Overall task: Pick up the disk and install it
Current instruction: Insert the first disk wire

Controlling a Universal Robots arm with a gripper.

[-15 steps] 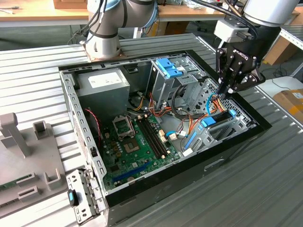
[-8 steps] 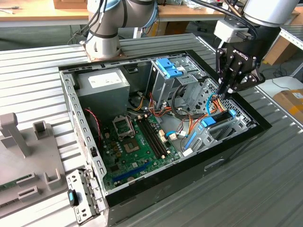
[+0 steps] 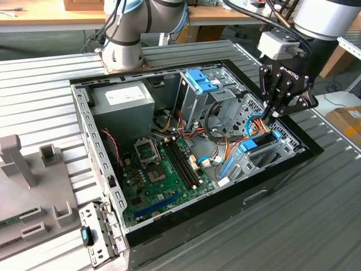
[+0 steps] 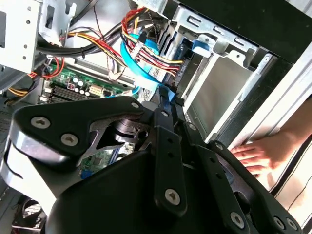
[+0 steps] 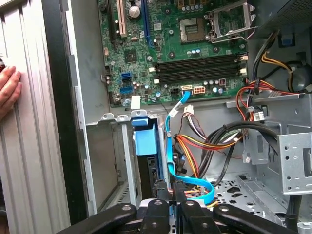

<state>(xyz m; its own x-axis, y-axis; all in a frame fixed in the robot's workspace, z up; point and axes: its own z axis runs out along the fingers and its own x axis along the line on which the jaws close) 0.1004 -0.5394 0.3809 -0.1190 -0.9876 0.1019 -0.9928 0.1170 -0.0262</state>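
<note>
The disk (image 3: 260, 142), dark with bright blue rails, stands on edge in the drive bay at the case's corner on the exterior view's right. In the first wrist view the disk (image 5: 145, 146) shows its blue end tab on top and its dark body sunk between the bay's metal walls. My gripper (image 3: 269, 119) reaches down into the case right over it. Its fingers (image 5: 161, 190) stand together with only a thin slit between them, at the disk's edge beside a blue data cable (image 5: 171, 146). In the second wrist view the gripper (image 4: 163, 97) tips meet at a blue piece.
The open computer case (image 3: 90, 141) lies on a ribbed metal table. Inside it are a green motherboard (image 3: 163, 164), a grey power supply (image 3: 121, 101), a light-blue latch plate (image 3: 200, 82) and bundled wires (image 3: 225, 141). A person's hand (image 5: 7, 90) rests outside the case wall. A grey fixture (image 3: 28, 169) stands at the exterior view's left.
</note>
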